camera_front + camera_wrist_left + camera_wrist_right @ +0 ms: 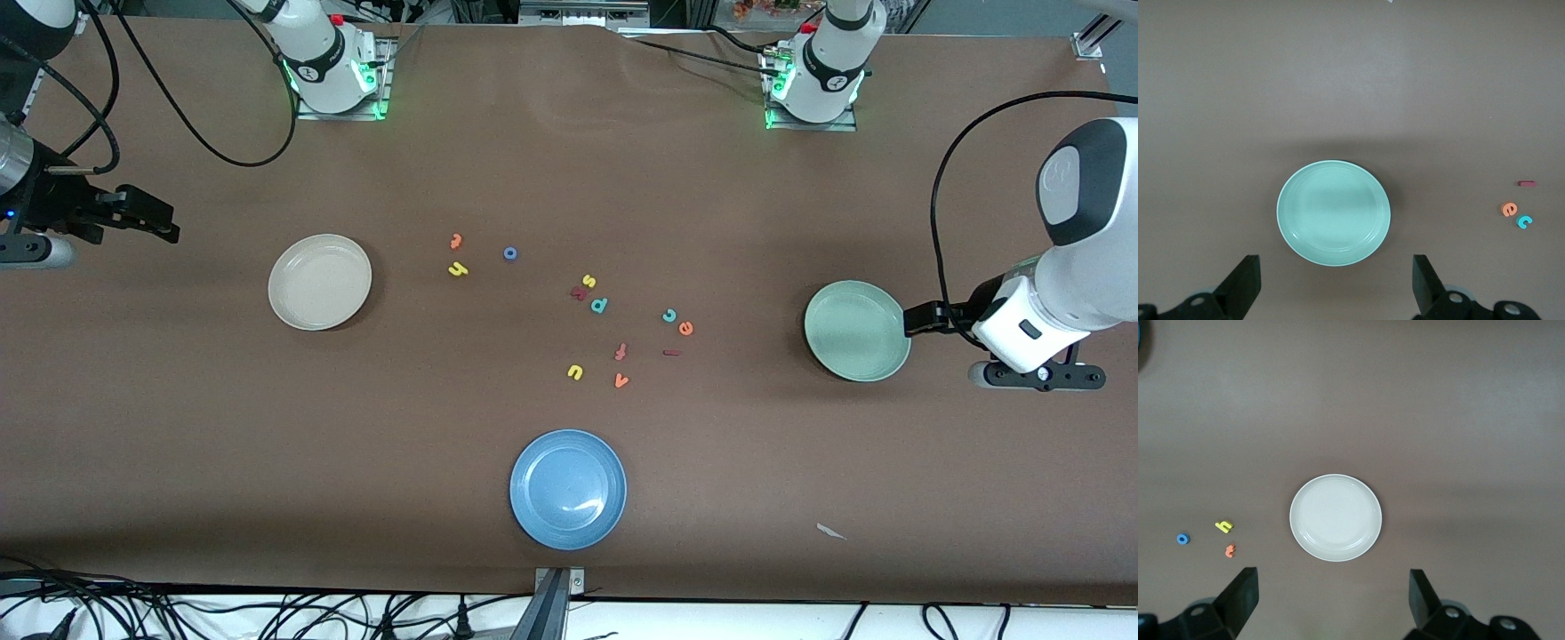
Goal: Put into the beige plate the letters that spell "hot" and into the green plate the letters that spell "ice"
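The beige plate (320, 282) (1335, 517) lies empty toward the right arm's end. Beside it on the table sit the orange "t" (456, 240) (1230, 551), yellow "h" (458, 269) (1223, 526) and blue "o" (510, 253) (1183, 539). The green plate (857, 331) (1333, 212) lies empty toward the left arm's end, with the teal "c" (669, 315) (1524, 221), orange "e" (685, 328) (1508, 209) and dark red "i" (671, 353) (1526, 183) beside it. My left gripper (916, 320) (1336, 280) hangs open by the green plate's rim. My right gripper (164, 222) (1333, 597) hangs open, apart from the beige plate.
A blue plate (568, 488) lies nearest the front camera. Other letters lie mid-table: yellow "s" (589, 281), teal "p" (599, 305), reddish "f" (621, 352), yellow "u" (575, 372), orange "v" (621, 380). A white scrap (831, 532) lies near the front edge.
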